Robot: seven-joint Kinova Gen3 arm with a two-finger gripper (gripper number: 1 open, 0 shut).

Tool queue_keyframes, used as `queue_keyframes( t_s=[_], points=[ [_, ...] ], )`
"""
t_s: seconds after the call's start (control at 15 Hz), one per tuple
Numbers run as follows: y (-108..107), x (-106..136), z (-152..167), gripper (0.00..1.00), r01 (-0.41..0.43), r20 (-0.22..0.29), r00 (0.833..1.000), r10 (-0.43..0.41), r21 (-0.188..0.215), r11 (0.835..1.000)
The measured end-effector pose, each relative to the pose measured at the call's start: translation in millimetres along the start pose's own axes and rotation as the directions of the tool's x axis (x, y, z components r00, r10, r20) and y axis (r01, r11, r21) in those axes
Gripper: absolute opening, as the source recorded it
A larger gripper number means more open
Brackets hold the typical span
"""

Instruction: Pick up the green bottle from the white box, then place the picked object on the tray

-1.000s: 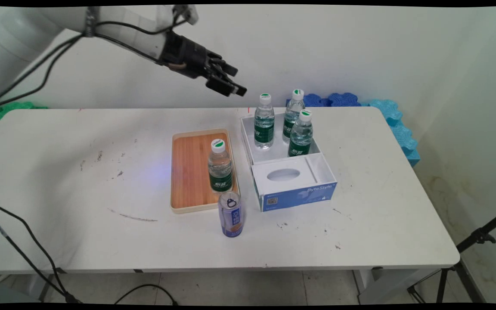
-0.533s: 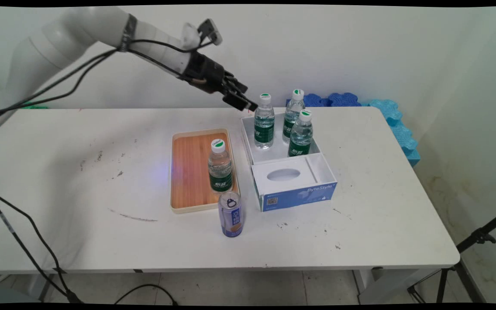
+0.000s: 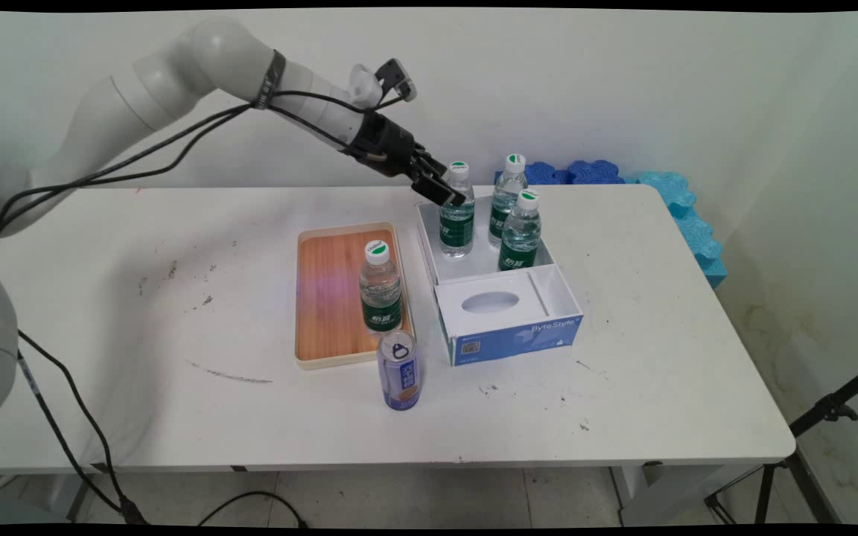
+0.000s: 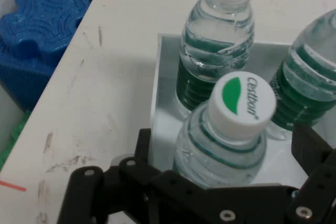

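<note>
Dropping from above, my claw (image 4: 226,150) is straddling the nearest bottle (image 3: 457,212) in the box (image 3: 429,246), fingers (image 4: 315,153) open around it.

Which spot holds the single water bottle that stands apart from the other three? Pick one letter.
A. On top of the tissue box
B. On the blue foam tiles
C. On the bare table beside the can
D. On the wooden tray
D: the lone bottle stands upright on the wooden tray, just behind the can, while the other three stand in the white box.
</note>
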Motion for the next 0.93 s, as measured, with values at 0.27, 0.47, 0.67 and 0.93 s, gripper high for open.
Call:
queue_keyframes(
  t_s=[0.27, 0.47, 0.67, 0.93],
  points=[
    [-2, 0, 15, 0.0, -0.003, 0.001, 1.0, 0.003, -0.006, 1.0],
    [-3, 0, 21, 0.0, -0.009, -0.001, 1.0, 0.009, -0.009, 1.0],
    [-2, 3, 19, 0.0, -0.013, -0.013, 1.0, 0.013, -0.007, 1.0],
    [0, 12, -8, 0.0, -0.009, -0.048, 0.999, 0.009, 0.004, 1.0]
  ],
)
